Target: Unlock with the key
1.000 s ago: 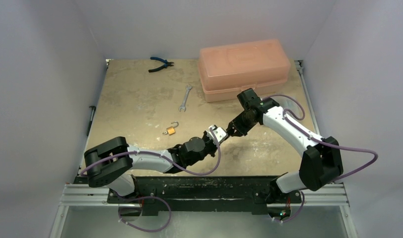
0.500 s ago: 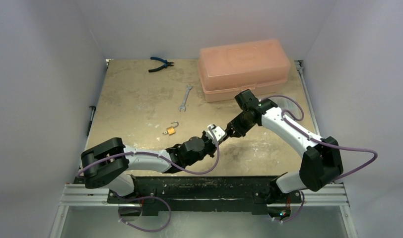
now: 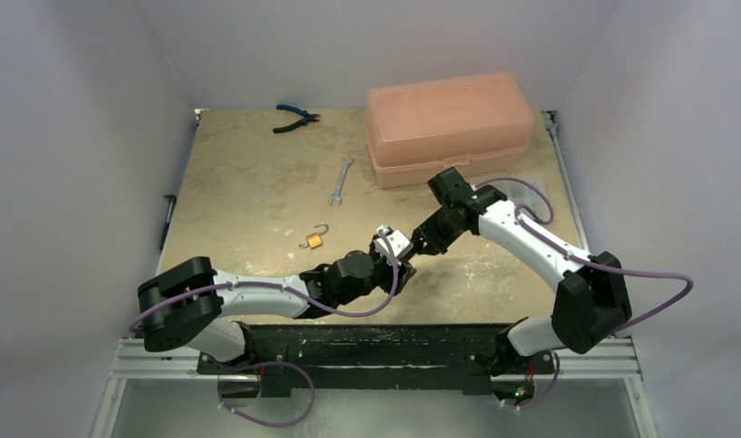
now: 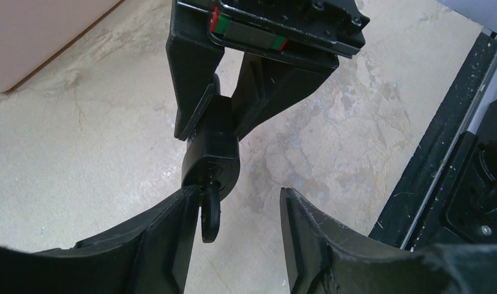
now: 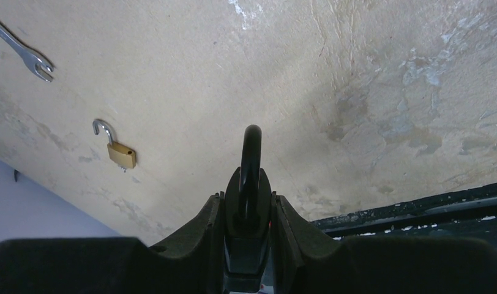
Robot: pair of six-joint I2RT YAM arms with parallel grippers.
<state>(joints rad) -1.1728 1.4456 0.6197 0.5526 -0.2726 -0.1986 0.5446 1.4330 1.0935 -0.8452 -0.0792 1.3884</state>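
Note:
A small brass padlock [image 3: 316,239] lies on the table left of both grippers, its shackle standing open; it also shows in the right wrist view [image 5: 120,153]. My right gripper [image 3: 412,245] is shut on a black key [image 5: 250,159], gripping its head between the fingers [image 5: 248,202]. In the left wrist view the key [image 4: 210,153] points toward my left gripper [image 4: 237,202], which is open. The key's black ring [image 4: 210,211] hangs between the left fingers, against the left one. The two grippers meet nose to nose [image 3: 387,246] above the table.
A salmon plastic box [image 3: 449,123] stands at the back right. A wrench [image 3: 340,180] lies mid-table and blue-handled pliers [image 3: 296,117] at the back edge. The black base rail [image 3: 376,342] runs along the near edge.
Both grippers, still nose to nose, have shifted a little left. The left arm's elbow has swung left. The padlock has not moved.

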